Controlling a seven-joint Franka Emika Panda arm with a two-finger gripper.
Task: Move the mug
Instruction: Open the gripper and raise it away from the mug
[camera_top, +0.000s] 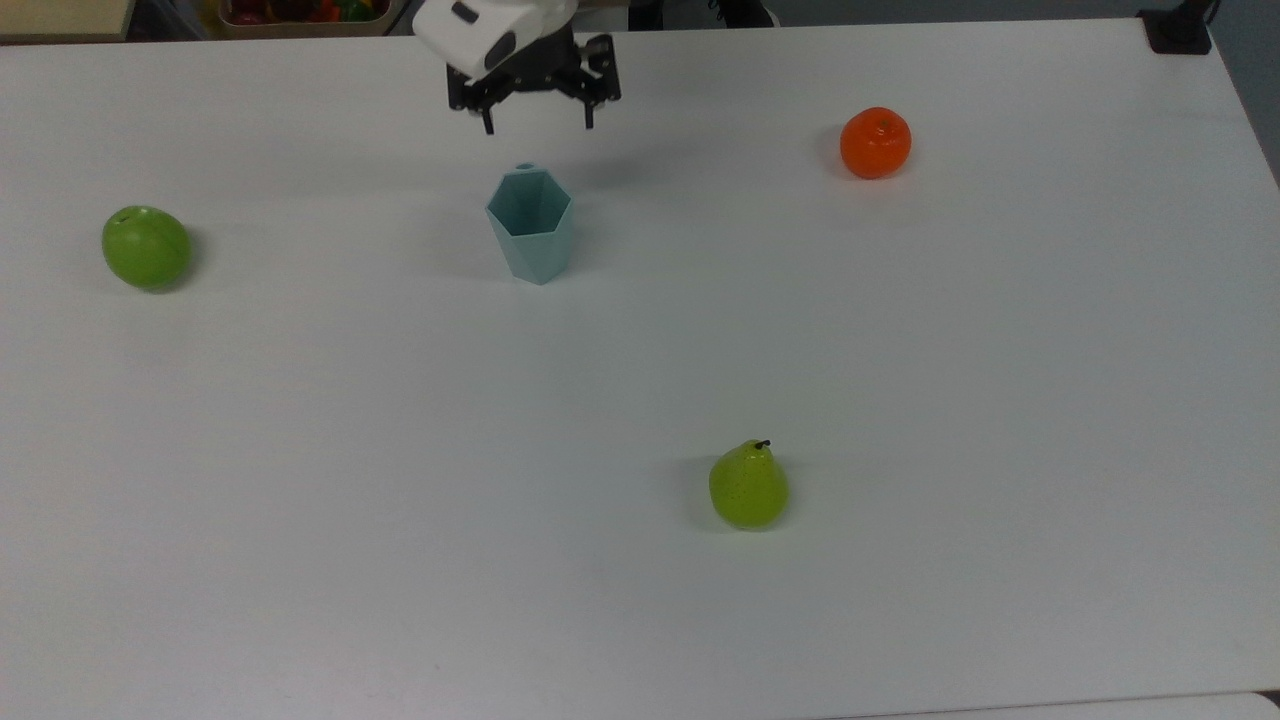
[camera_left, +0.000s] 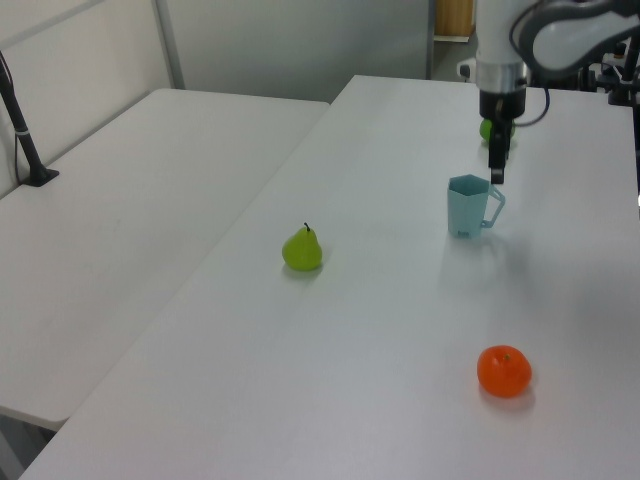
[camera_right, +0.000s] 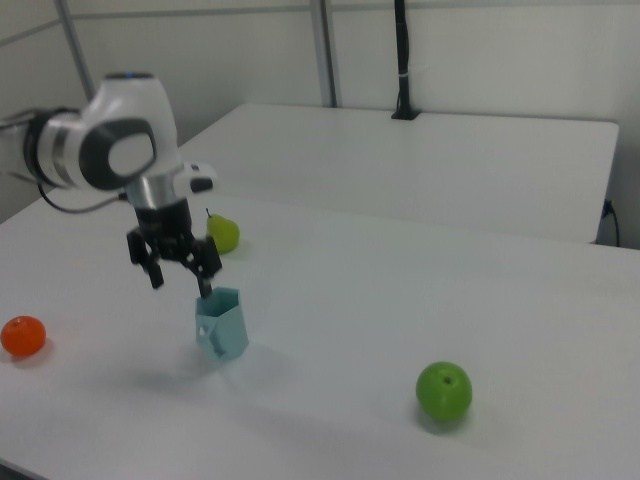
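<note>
- Fingers spread wide, nothing between them: gripper (camera_top: 537, 125) raised clear of the white table (camera_top: 900, 400).
- Just below the fingertips in the top view, and apart from them: mug (camera_top: 531, 226), upright on the table, its rim tab on the side toward the gripper.
- In the left view, gripper (camera_left: 495, 172) hanging above the mug's (camera_left: 469, 206) handle side; handle loop plain here, hidden from above.
- In the right view, gripper (camera_right: 180, 283) just over the mug (camera_right: 222, 323), fingertips near the rim.
- Well off from the gripper: orange (camera_top: 875, 143) to the top view's right, green apple (camera_top: 146, 246) to the top view's left, pear (camera_top: 748, 485) far below.
- Behind the arm in the left view, a sliver of green.
</note>
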